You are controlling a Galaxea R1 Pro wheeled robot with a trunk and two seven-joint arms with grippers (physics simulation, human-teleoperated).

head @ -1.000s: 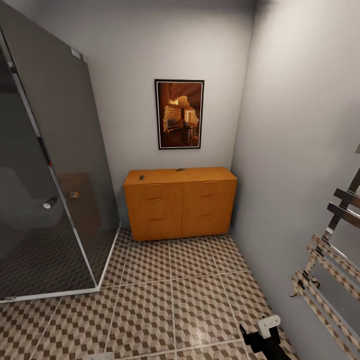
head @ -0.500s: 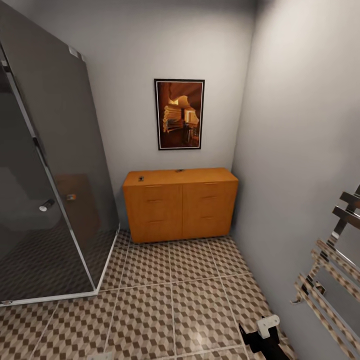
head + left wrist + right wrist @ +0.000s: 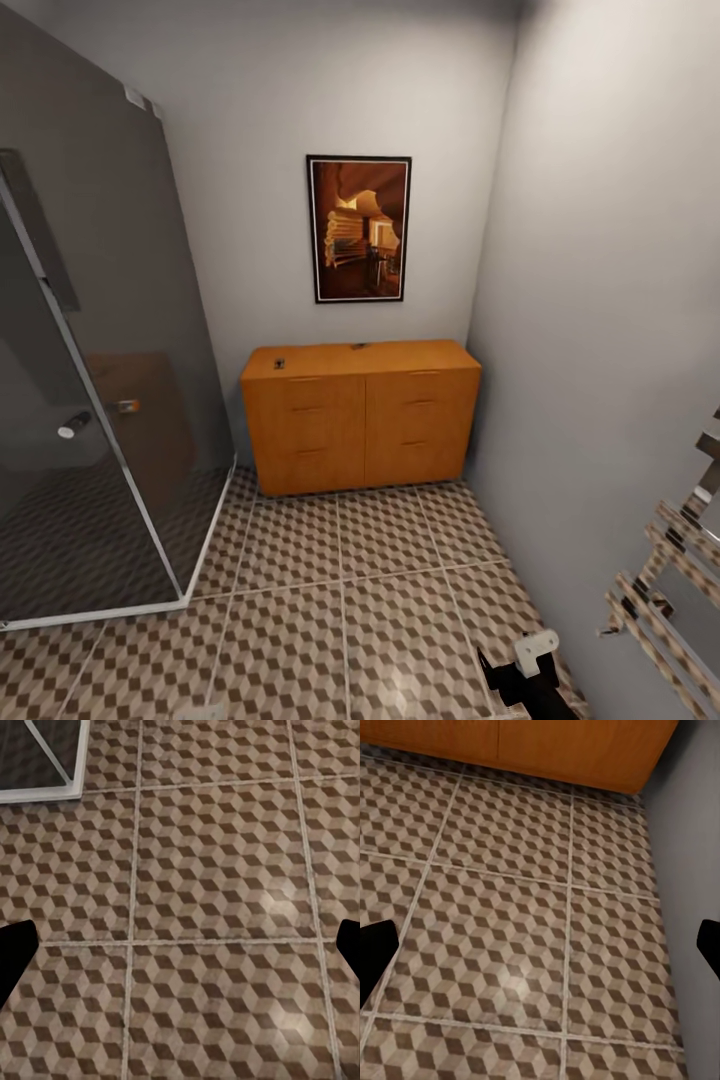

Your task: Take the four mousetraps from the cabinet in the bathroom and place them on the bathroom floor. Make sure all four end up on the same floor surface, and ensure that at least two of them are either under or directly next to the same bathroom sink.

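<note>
Ahead, the orange cabinet (image 3: 360, 415) stands against the far wall with two small dark mousetraps (image 3: 281, 364) on its top. Both pincers, left (image 3: 180, 945) and right (image 3: 540, 945), hang spread apart over the patterned floor (image 3: 340, 600). Best to roll closer, squarely, before reaching.

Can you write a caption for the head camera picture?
Orange cabinet under a framed picture, glass shower beside it, cube-patterned floor ahead.

Two small dark specks on the cabinet (image 3: 360, 415) top, one near its left end (image 3: 280, 364), one at the back edge (image 3: 359, 346), are too small to identify. The towel rail (image 3: 670, 590) is cut off by the frame's right edge.
</note>
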